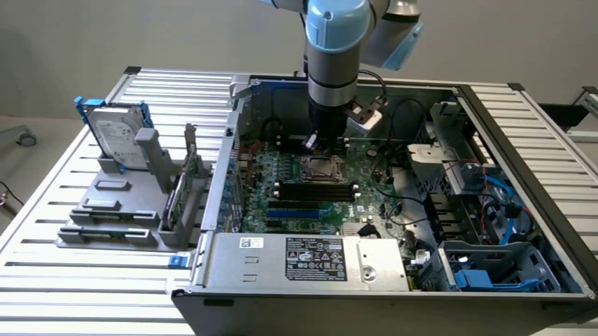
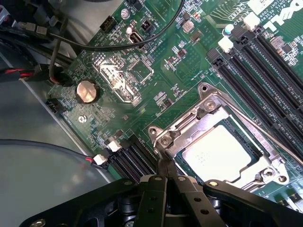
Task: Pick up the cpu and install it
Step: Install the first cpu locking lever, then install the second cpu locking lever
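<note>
The work surface is a slatted aluminium table (image 1: 56,231) set before a plain grey wall; it carries one open computer case (image 1: 523,210) and, toward the exterior view's left, one grey fixture (image 1: 117,210) holding one upright hard drive (image 1: 117,133) with a blue bracket. One green motherboard (image 2: 142,94) lies in the case, with one metal socket frame (image 2: 208,113), one coin cell battery (image 2: 87,91) and several long black memory slots (image 2: 265,66). The one cpu (image 2: 218,153) sits flat inside the socket frame with its silvery top exposed, and the single gripper (image 2: 166,182) stands at the frame's edge with its fingers closed together, holding nothing.
</note>
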`<move>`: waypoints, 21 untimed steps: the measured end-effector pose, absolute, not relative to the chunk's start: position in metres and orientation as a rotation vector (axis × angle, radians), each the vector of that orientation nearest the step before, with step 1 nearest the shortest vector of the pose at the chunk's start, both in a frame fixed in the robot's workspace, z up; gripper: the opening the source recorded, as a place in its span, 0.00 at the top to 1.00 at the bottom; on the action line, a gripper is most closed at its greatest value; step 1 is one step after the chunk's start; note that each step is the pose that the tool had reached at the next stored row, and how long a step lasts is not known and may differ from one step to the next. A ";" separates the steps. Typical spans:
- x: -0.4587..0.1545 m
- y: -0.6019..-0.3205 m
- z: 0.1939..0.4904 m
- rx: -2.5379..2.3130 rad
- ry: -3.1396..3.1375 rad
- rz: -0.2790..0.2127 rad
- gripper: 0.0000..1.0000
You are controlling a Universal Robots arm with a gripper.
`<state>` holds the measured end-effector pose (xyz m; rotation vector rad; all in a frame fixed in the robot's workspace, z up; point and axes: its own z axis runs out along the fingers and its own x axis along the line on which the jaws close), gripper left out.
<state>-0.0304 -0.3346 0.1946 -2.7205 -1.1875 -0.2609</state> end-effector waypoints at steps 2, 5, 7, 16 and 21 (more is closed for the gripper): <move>-0.030 -0.335 0.195 -2.720 -1.186 -0.262 0.89; -0.030 -0.335 0.195 -2.718 -1.182 -0.264 0.89; -0.030 -0.335 0.195 -2.717 -1.180 -0.265 0.89; -0.031 -0.342 0.206 -2.719 -1.161 -0.263 0.89; -0.031 -0.356 0.210 -2.720 -1.155 -0.256 0.89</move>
